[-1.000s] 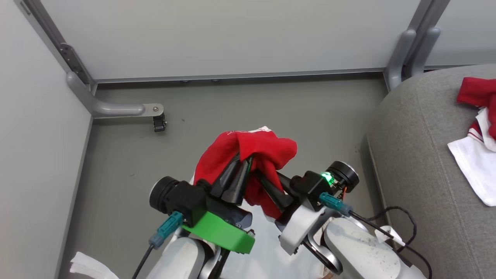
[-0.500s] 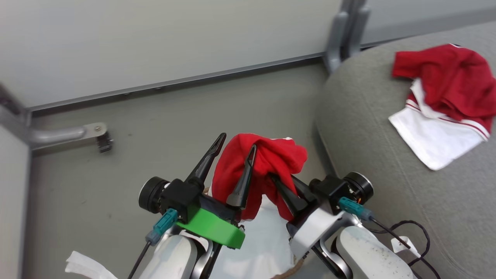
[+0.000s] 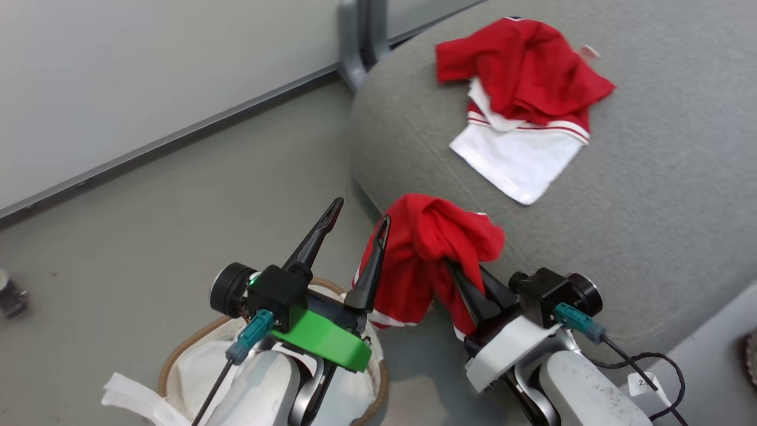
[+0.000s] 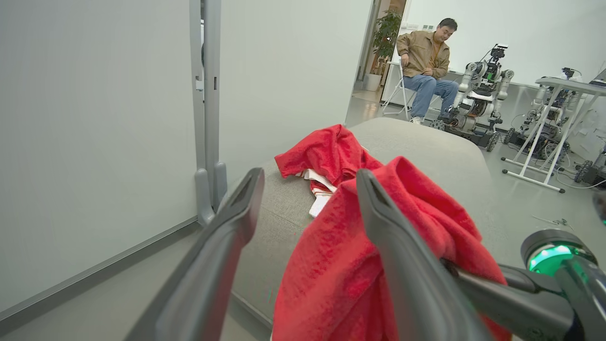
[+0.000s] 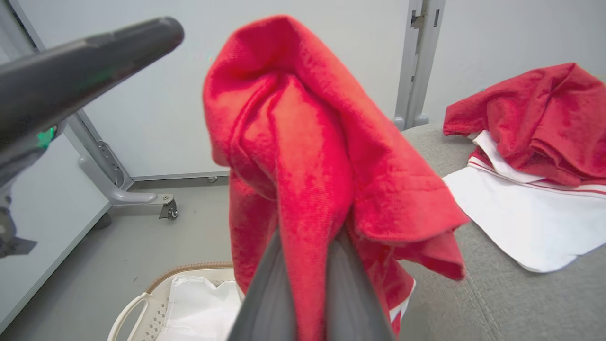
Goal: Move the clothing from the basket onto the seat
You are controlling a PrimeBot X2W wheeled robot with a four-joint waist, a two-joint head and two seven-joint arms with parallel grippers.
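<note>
My right tool, low in the middle of the head picture, is pinched shut on a red piece of clothing. The cloth is bunched over the finger tips and hangs down under them. My left tool is wide open and holds nothing. The red cloth is just to the right of its finger, by the near edge of the grey seat. More red and white clothing lies on the seat, upper right. The basket is at the bottom left.
</note>
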